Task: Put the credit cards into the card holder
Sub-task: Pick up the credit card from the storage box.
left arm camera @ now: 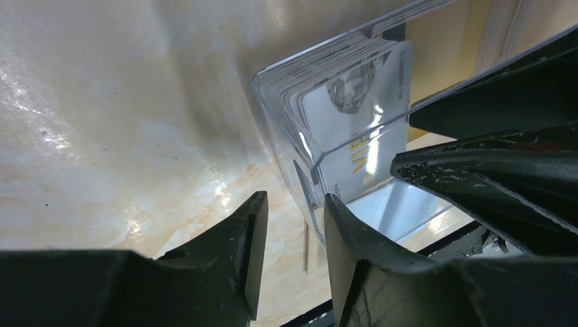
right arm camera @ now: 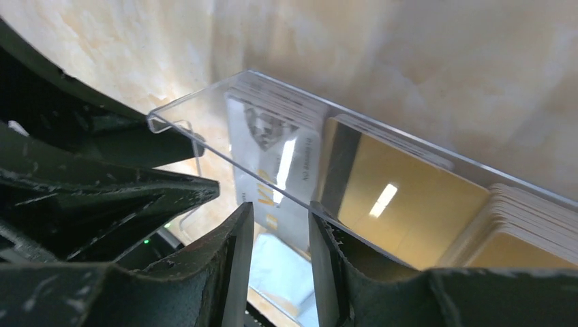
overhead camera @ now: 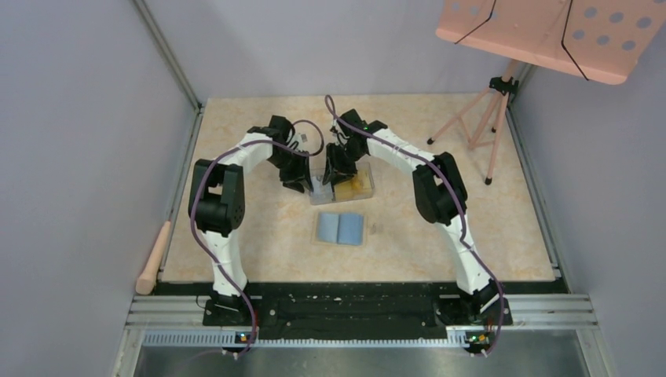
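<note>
credit cards (right arm camera: pixel 402 197): stand stacked inside the clear box (left arm camera: pixel 269 116), mid-table.
card holder (overhead camera: pixel 340 228): lies open, blue side up, at the box's 6 o'clock, apart from it.
left gripper (left arm camera: pixel 295 204): at the box's 9 o'clock end, fingers parted astride a corner wall; contact unclear.
right gripper (right arm camera: pixel 279 211): near 12 o'clock, fingers parted over the long wall.
</note>
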Controlling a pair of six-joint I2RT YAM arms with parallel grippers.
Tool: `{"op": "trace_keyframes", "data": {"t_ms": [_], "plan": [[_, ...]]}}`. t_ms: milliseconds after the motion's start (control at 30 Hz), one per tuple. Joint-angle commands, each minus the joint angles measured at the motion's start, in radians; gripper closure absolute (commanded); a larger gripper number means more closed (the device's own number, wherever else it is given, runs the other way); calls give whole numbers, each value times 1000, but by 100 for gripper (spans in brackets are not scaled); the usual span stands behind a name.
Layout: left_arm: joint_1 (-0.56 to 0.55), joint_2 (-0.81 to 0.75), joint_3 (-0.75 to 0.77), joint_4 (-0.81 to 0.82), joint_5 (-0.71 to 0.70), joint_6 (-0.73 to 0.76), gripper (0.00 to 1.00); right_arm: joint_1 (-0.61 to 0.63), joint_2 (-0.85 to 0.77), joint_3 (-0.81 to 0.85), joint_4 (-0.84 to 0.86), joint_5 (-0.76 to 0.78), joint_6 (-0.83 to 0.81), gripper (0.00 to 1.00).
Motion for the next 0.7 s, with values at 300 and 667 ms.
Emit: {"op": "trace_keyframes", "data": {"t_ms": [300,667], "plan": [[-17,6,11,21,10,29,61,8,5,7,-32,92,-30,58],[-34,14,-23,63,31,-3,90,54,49,-7,-36,125,-66,75]]}}
